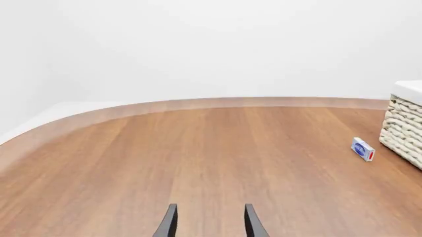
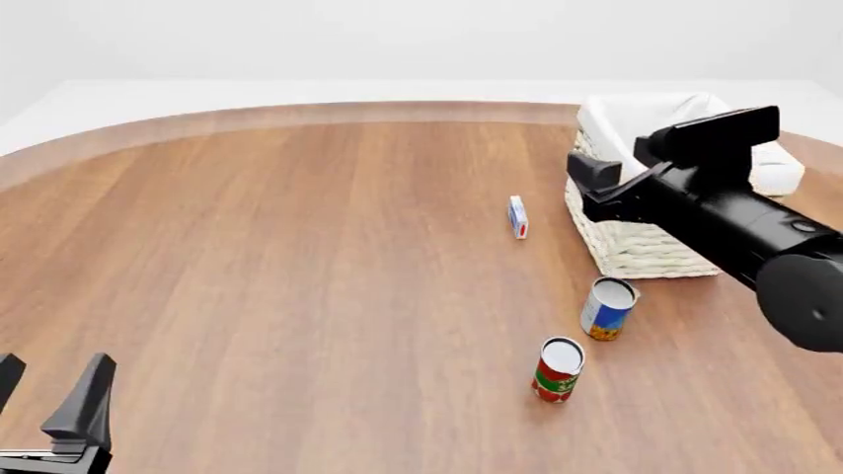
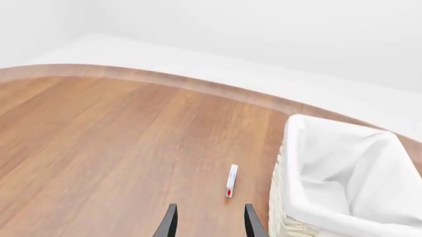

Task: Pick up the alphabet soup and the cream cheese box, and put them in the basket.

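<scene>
I am holding the left end effector (image 2: 50,395) low at the near left corner of the surface (image 2: 290,257), fingers parted and gripping nothing, well apart from every object, which I judge keeps it out of the working arm's way. Moving right, the cream cheese box (image 2: 518,216) is standing on edge just beside the basket (image 2: 633,247), not touching it. The red and green can (image 2: 558,369) and the alphabet soup (image 2: 607,308) are standing upright nearer me, close together. I am positioning the right end effector (image 3: 207,222) above the box beside the basket wall, fingers spread and empty, apparently lining up a grasp there first.
</scene>
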Available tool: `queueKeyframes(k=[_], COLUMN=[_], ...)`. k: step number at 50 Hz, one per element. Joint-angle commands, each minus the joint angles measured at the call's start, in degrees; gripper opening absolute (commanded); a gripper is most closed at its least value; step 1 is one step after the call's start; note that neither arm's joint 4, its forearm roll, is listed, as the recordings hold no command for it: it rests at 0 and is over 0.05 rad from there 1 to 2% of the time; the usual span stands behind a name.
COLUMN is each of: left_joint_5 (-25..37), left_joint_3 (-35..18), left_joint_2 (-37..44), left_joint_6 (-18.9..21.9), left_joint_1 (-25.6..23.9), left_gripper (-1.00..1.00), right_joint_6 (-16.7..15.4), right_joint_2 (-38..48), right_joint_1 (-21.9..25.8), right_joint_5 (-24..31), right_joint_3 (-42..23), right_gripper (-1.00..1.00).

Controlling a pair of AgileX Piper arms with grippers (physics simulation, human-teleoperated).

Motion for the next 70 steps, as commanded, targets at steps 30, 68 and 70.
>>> queueKeyframes(k=[30, 68, 70], left_joint_5=[0.0, 0.0, 0.0], left_joint_3=[0.0, 0.0, 0.0], left_joint_2=[0.0, 0.0, 0.0], left_joint_6=[0.0, 0.0, 0.0], left_joint_1=[0.0, 0.0, 0.0], left_gripper=[1.00, 1.00, 1.00], right_joint_6=[0.3, 2.2, 2.4], right_joint_2=[21.1, 37.1, 38.1], right_joint_1=[-0.7, -1.9, -2.0], right_joint_5=[1.8, 5.1, 5.4], right_joint_3=[-16.9, -31.6, -32.5], right_gripper=[1.00, 1.00, 1.00])
